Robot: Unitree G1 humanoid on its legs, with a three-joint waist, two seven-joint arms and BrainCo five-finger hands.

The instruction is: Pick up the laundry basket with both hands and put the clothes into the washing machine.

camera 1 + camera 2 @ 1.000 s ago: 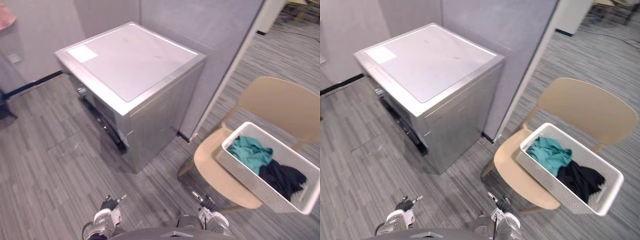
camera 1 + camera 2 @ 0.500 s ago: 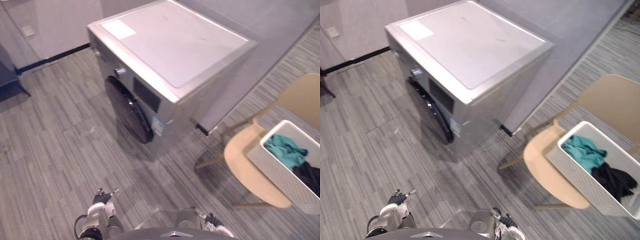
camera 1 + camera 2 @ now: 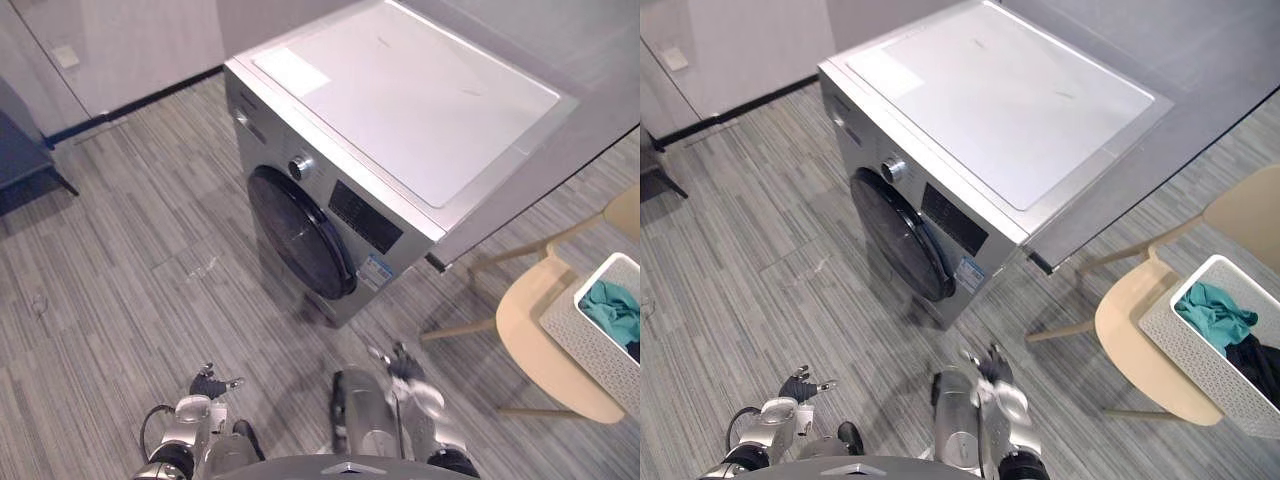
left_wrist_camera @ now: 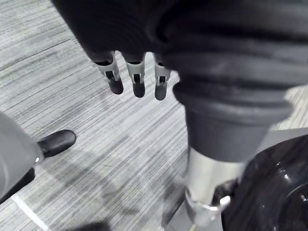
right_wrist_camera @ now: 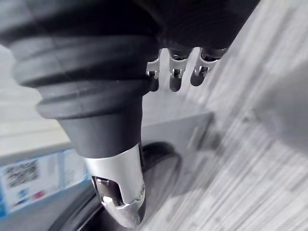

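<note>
The white perforated laundry basket point(image 3: 1215, 365) rests on a tan chair point(image 3: 1145, 345) at the right edge, holding a teal garment point(image 3: 1212, 312) and a black one point(image 3: 1260, 365). The silver washing machine point(image 3: 420, 110) stands ahead, its dark round door point(image 3: 300, 245) shut and facing me. My left hand point(image 3: 205, 385) hangs low at the lower left, open and holding nothing. My right hand point(image 3: 400, 365) is held in front of the washer's lower front, open and holding nothing. Straight fingers point(image 4: 137, 79) show in the left wrist view; the right wrist view has fingers point(image 5: 175, 72) pointing at the door point(image 5: 159, 163).
Striped grey carpet point(image 3: 120, 260) spreads to the left of the washer. A grey partition point(image 3: 1200, 60) runs behind the washer towards the chair. A dark piece of furniture point(image 3: 25, 160) stands at the far left by the wall.
The camera has swung, so the washer's front shows more fully and the basket sits at the right edge. My right arm has reached towards the washer's front.
</note>
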